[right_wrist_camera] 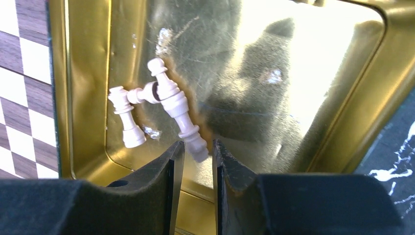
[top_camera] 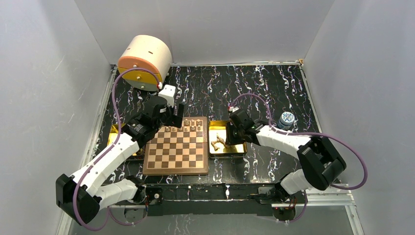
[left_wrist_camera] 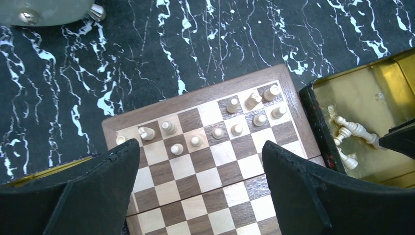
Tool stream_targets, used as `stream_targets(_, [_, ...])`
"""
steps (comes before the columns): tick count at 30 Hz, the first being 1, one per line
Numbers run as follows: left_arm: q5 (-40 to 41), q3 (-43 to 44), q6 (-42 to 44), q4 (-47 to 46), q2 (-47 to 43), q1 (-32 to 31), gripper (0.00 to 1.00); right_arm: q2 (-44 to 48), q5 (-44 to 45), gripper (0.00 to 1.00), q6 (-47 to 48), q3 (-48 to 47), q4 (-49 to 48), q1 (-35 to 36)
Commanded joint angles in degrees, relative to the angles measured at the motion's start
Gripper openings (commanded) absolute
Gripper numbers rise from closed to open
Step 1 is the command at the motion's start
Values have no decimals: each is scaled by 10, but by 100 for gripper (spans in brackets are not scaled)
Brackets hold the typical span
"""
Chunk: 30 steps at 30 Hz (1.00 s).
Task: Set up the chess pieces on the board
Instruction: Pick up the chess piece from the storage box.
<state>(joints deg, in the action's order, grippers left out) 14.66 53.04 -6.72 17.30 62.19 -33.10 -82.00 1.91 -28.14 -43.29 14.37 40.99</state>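
The board [top_camera: 176, 152] lies between the two arms, with several chess pieces [top_camera: 187, 125] standing on its two far rows. In the left wrist view those pieces [left_wrist_camera: 236, 129] are upright on the board [left_wrist_camera: 210, 176]. My left gripper [left_wrist_camera: 199, 146] hovers wide open over them with nothing between its fingers; it is also in the top view [top_camera: 171, 115]. My right gripper [right_wrist_camera: 197, 144] reaches into the gold tray [right_wrist_camera: 303, 98]. Its jaws stand narrowly apart around the base end of a pale piece [right_wrist_camera: 171, 98] that lies flat. A second piece [right_wrist_camera: 125, 120] lies beside it.
The right tray [top_camera: 240, 152] sits against the board's right edge, holding a few loose pieces [top_camera: 219, 143]. Another gold tray [top_camera: 113, 134] lies partly under the left arm. A round cream-and-orange container [top_camera: 145, 61] sits at the back left, and a blue-capped bottle [top_camera: 286, 120] at the right.
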Motion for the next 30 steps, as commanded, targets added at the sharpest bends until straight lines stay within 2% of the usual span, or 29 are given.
stream_targets(1, [40,-9,18,-17,-28,2,91,-15,-6,36,14,-34,-40,13])
stream_targets(8, [36,-15,20,-24,-38,2,90,-47,13,39,22,-52,-40,24])
stream_targets(20, [32,-20,17,-28,-47,2,87,-96,103,34,27,-68,4,69])
stream_targets(24, [31,-24,12,-31,-50,2,86,-99,118,21,25,-69,9,79])
stream_targets(30, [2,-23,-7,-36,-40,2,82,-44,140,16,20,-60,9,80])
